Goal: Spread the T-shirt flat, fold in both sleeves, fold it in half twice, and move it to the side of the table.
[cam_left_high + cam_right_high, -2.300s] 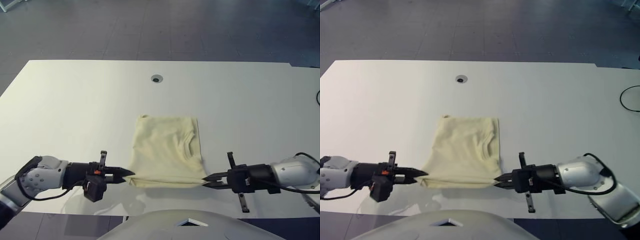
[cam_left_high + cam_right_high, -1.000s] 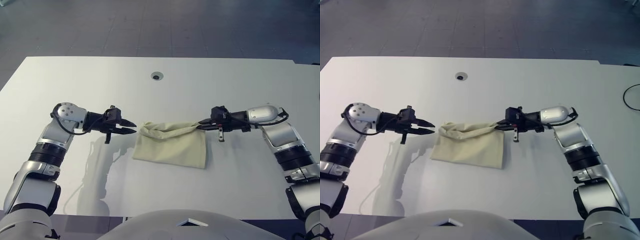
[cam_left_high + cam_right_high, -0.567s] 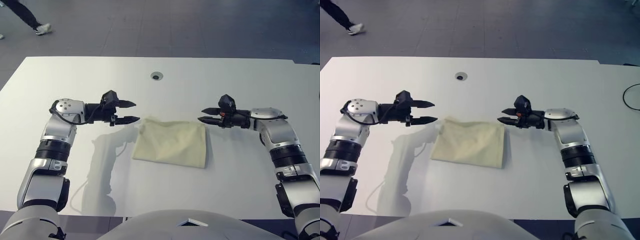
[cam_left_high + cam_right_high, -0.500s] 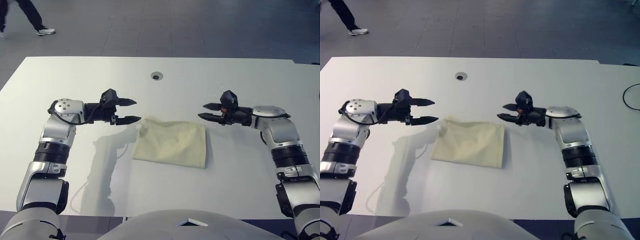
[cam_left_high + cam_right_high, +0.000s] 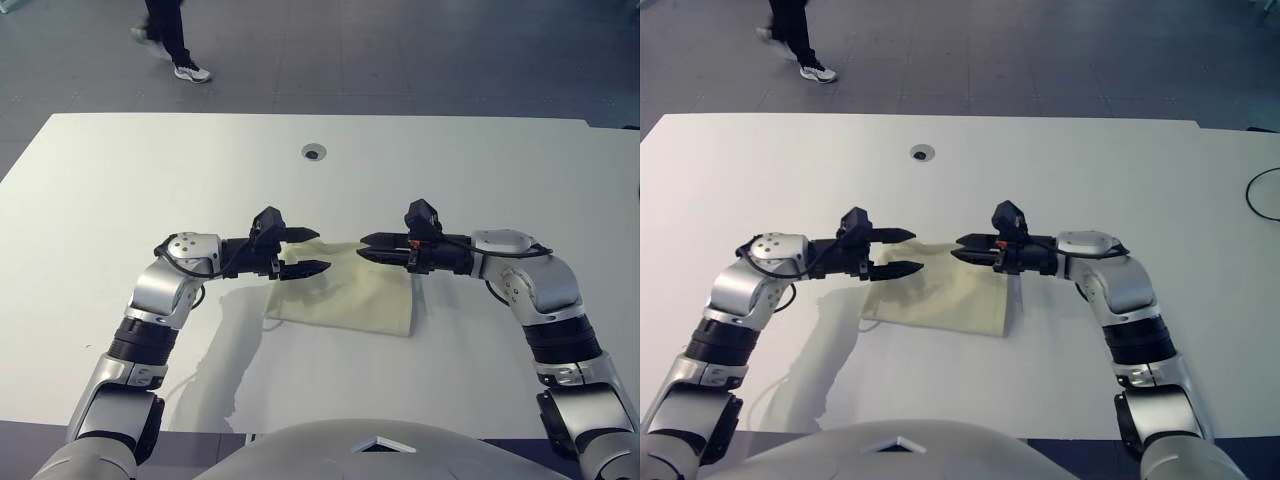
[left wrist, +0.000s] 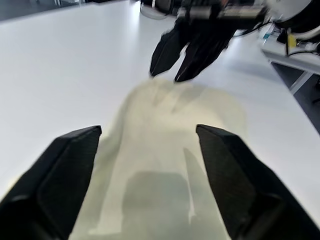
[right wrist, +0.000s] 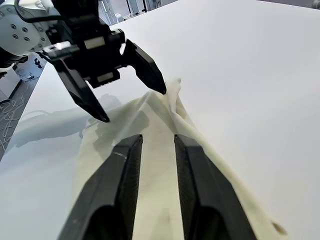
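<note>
A pale yellow cotton T-shirt [image 5: 350, 300], folded into a soft, oblong packet, is seen lying flat near the middle of the smooth white desk [image 5: 480, 170], somewhat closer to the near edge than to the far one. Its near and right edges are straight, while the far-left corner is rumpled into a small raised crease. Wide bare surface is left on every side, toward both side edges and both far corners. A small round cable hole [image 5: 314, 153] is set in the desk beyond the shirt, toward the far edge.

The left gripper [image 5: 322, 251] is held over the shirt's far-left corner, its black tapered fingers [image 6: 65, 170] spread wide apart. The right gripper [image 5: 361, 247] is held over the far edge, facing the left one, tips close but apart, with only a narrow gap between its fingers. Nothing is clamped by either.
</note>
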Action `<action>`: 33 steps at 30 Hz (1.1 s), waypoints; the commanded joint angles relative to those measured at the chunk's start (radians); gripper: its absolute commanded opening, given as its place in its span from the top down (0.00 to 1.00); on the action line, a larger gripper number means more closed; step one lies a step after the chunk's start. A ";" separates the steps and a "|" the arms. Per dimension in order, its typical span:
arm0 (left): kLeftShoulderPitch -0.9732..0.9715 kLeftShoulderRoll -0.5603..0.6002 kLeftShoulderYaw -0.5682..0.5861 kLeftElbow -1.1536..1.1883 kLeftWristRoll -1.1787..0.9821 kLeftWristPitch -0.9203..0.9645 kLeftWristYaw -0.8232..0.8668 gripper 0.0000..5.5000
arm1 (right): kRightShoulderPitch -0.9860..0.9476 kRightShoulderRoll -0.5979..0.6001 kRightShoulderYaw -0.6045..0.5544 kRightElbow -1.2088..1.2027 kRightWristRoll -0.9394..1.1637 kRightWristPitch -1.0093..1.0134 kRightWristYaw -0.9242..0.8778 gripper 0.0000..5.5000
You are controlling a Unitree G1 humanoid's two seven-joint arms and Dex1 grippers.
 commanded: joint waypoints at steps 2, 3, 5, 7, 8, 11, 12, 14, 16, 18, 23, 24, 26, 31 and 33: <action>-0.049 -0.031 -0.014 0.134 0.067 -0.052 0.011 0.53 | 0.013 0.023 0.061 0.014 -0.006 0.016 0.014 0.94; -0.064 -0.042 0.000 0.163 0.071 -0.064 0.023 0.57 | 0.013 0.030 0.070 0.019 -0.008 0.017 0.012 0.98; -0.093 -0.062 0.030 0.205 0.064 -0.076 0.040 0.53 | 0.011 0.043 0.090 0.033 -0.016 0.015 0.008 1.00; -0.112 -0.081 0.061 0.212 0.039 -0.066 0.048 0.46 | 0.001 0.061 0.106 0.067 -0.032 0.003 0.000 1.00; -0.118 -0.092 0.075 0.207 0.022 -0.055 0.047 0.45 | -0.009 0.075 0.108 0.091 -0.038 -0.001 -0.010 1.00; -0.119 -0.097 0.082 0.200 0.016 -0.028 0.042 0.34 | -0.037 0.105 0.109 0.142 -0.052 -0.009 -0.022 1.00; -0.109 -0.081 0.063 0.212 0.044 -0.048 0.031 0.31 | -0.047 0.114 0.110 0.154 -0.056 -0.012 -0.021 0.97; -0.092 -0.057 0.042 0.241 0.091 -0.083 0.020 0.25 | -0.061 0.125 0.120 0.169 -0.059 -0.013 -0.009 0.93; -0.087 -0.042 0.043 0.290 0.134 -0.121 0.043 0.19 | -0.071 0.129 0.136 0.170 -0.058 -0.006 0.009 0.87; -0.107 -0.047 0.063 0.363 0.170 -0.172 0.097 0.12 | -0.076 0.129 0.151 0.160 -0.053 0.004 0.029 0.80; -0.169 -0.084 0.113 0.488 0.187 -0.247 0.180 0.02 | -0.110 0.172 0.185 0.223 -0.096 -0.011 0.001 0.68; -0.170 -0.088 0.114 0.491 0.187 -0.252 0.180 0.02 | -0.118 0.185 0.185 0.244 -0.104 -0.008 -0.011 0.65; -0.164 -0.091 0.124 0.482 0.179 -0.251 0.176 0.02 | -0.136 0.217 0.171 0.314 -0.115 0.009 -0.049 0.59; -0.128 -0.068 0.188 0.352 0.112 -0.204 0.157 0.02 | -0.168 0.264 0.116 0.481 -0.129 0.074 -0.143 0.47; -0.132 -0.055 0.240 0.284 0.073 -0.173 0.176 0.02 | -0.168 0.258 0.112 0.512 -0.145 0.081 -0.156 0.42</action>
